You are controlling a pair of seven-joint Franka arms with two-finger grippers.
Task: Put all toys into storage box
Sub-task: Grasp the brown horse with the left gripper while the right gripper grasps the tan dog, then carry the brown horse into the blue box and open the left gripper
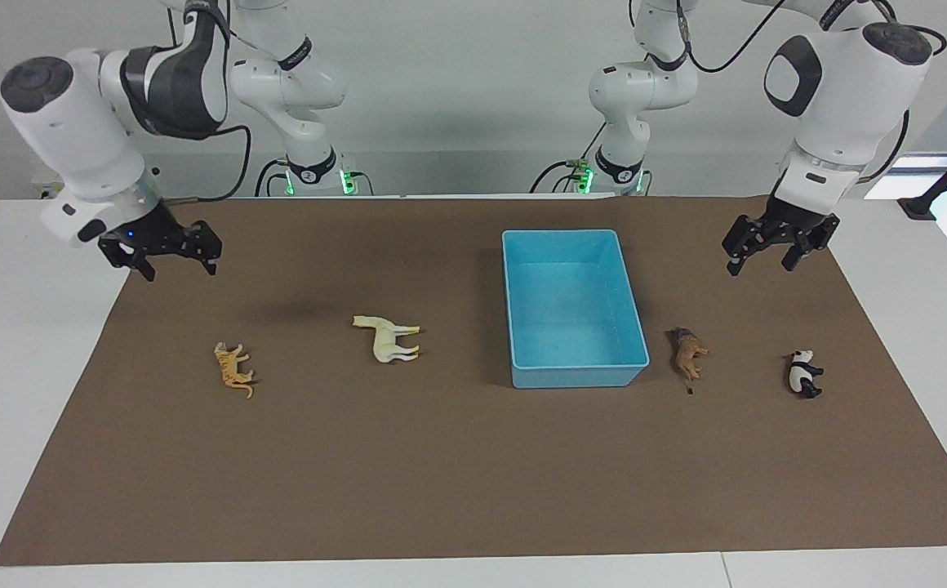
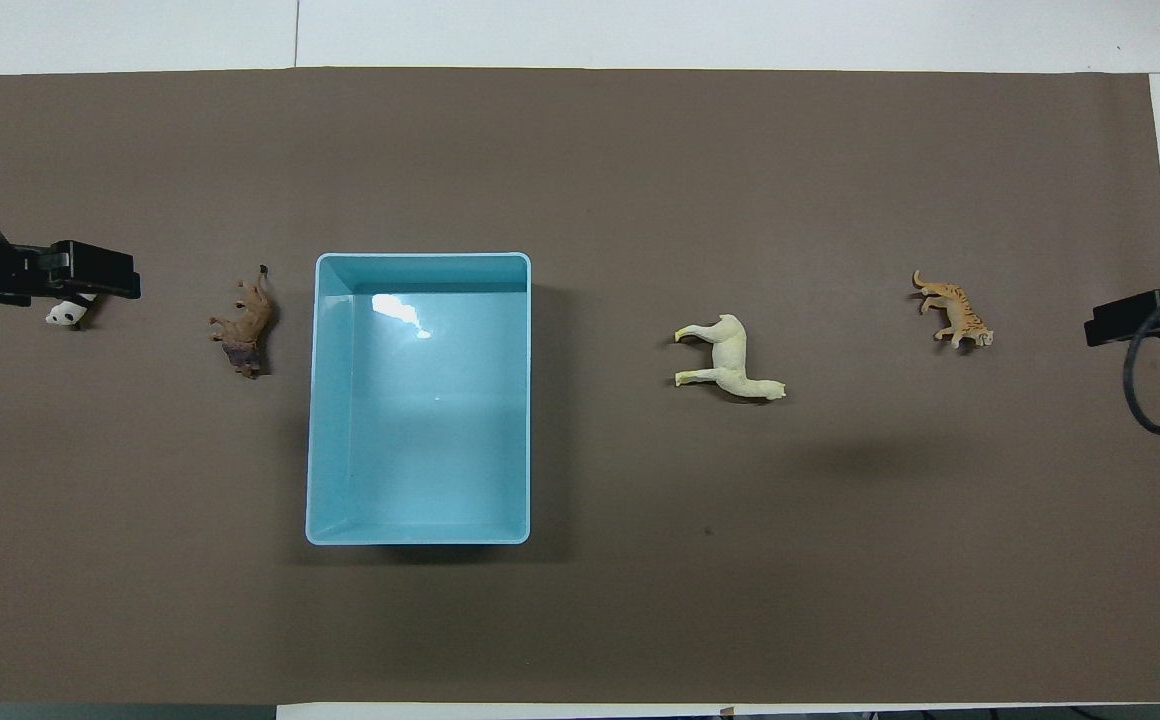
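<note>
A: Start with the grippers, facing view.

B: The left gripper [image 1: 778, 255] hangs in the air above the brown mat [image 1: 473, 490] at the left arm's end of the table, fingers spread apart and holding nothing. The right gripper [image 1: 173, 258] hangs above the mat's edge at the right arm's end, its fingers also apart and empty.

A: And the toys there?

B: All four lie on their sides on the mat, none in the storage box [image 1: 522, 310]. The lion [image 1: 687, 353] is just beside the box toward the left arm's end, and the panda [image 1: 802, 374] lies past it toward that same end. The horse [image 1: 389, 337] lies toward the right arm's end of the box, the tiger [image 1: 234, 369] closer still to that end.

A: Now the overhead view.

B: The left gripper [image 2: 90, 283] covers part of the panda [image 2: 64, 315], though the facing view shows it raised well clear. The right gripper [image 2: 1130, 320] shows at the mat's [image 2: 580, 150] edge, apart from the tiger [image 2: 955, 310]. The storage box [image 2: 318, 400] sits between the lion [image 2: 245, 330] and the horse [image 2: 730, 358], and its bottom holds no figurine.
</note>
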